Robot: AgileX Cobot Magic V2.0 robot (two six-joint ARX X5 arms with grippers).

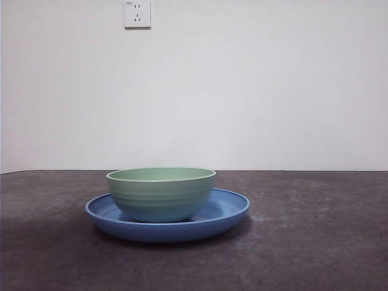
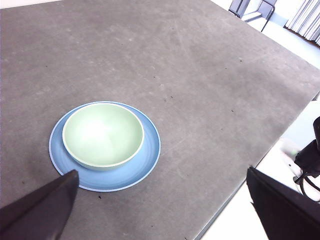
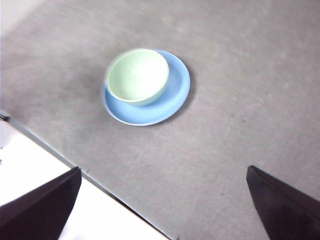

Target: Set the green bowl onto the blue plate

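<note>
blue plate (image 1: pixel 167 219) is seen low and centre in the front frame on the dark table (image 1: pixel 315 242). green bowl (image 1: pixel 161 193) is set upright inside it, slightly off-centre, so the placement is judged done. left gripper (image 2: pixel 160 210) and right gripper (image 3: pixel 160 205) are held high and well apart from the dishes, jaws spread wide, nothing gripped. wall socket (image 1: pixel 137 13) is noted at upper left.

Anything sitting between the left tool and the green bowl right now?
Nothing but bare grey tabletop and the blue plate rim the green bowl rests on, as the left wrist view shows. The left tool is open, clear of both.
</note>
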